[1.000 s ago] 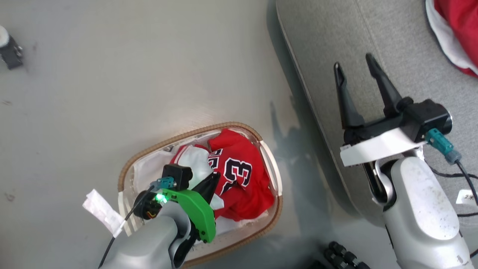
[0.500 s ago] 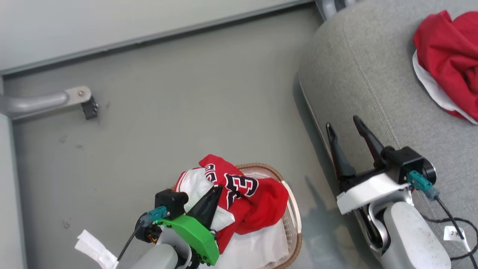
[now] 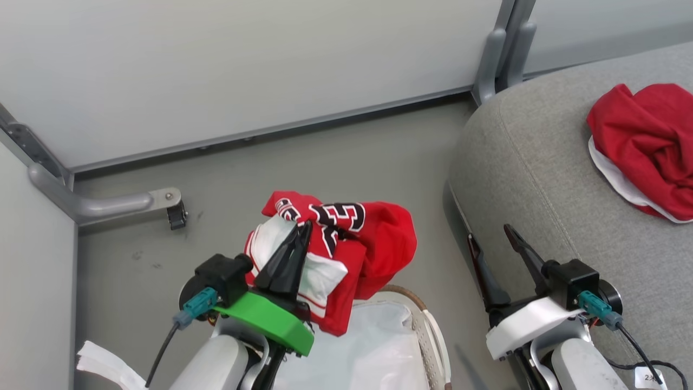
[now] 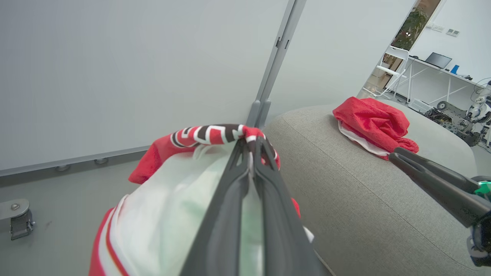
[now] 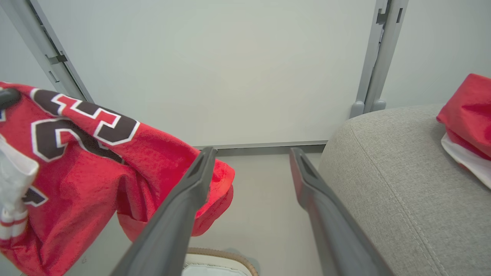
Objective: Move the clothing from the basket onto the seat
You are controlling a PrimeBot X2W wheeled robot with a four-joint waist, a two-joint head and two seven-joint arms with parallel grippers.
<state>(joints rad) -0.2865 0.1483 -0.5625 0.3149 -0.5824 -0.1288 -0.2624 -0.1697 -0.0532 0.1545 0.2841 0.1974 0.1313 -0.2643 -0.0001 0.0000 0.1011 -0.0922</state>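
My left gripper (image 3: 303, 226) is shut on the red "23" jersey (image 3: 373, 244), which hangs from its fingertips above the basket (image 3: 427, 319). The wrist views show the jersey (image 4: 184, 140) draped over the closed fingers and its number side (image 5: 76, 161) dangling free. Below it the white slatted basket with brown rim holds its plain white liner (image 3: 373, 352). My right gripper (image 3: 490, 232) is open and holds nothing, beside the grey seat (image 3: 541, 179). A second red garment with white trim (image 3: 644, 146) lies crumpled on the seat (image 4: 345, 191), as the left wrist view (image 4: 372, 124) confirms.
A pale partition wall (image 3: 243, 70) with a grey post (image 3: 498, 49) stands behind. A metal foot with a caster (image 3: 173, 214) sits on the grey floor at the left. A white paper tag (image 3: 103, 365) hangs by my left arm.
My left gripper has lifted the jersey up out of the basket. The camera tilted upward, bringing the wall into view and dropping the basket to the bottom edge. The right gripper stays open.
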